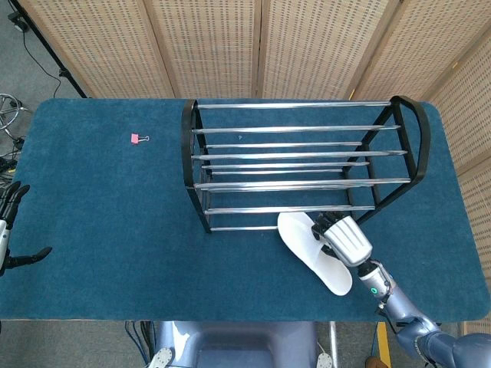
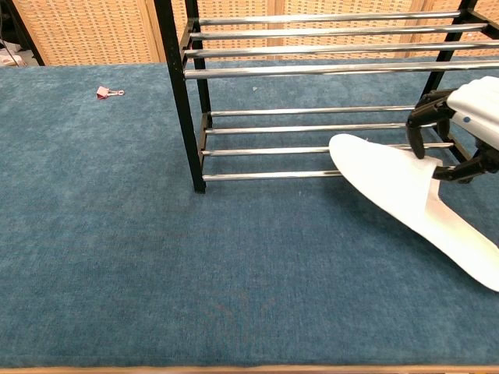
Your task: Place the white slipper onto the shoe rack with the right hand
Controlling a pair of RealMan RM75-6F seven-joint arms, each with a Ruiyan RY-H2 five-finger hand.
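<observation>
Slipper (image 2: 405, 195) white, flat, open-backed; right hand (image 2: 460, 128) grips strap, toe at rack's (image 2: 181, 101) bottom rails.

The right hand (image 1: 343, 239) has a grooved white shell over its back and black fingers (image 2: 415, 128). Behind it, toward five o'clock, a slim silver wrist carries a small green light, then widens into a grey-blue arm (image 1: 418, 326). The left hand (image 1: 9, 230) at nine o'clock shows thin black fingers.
</observation>
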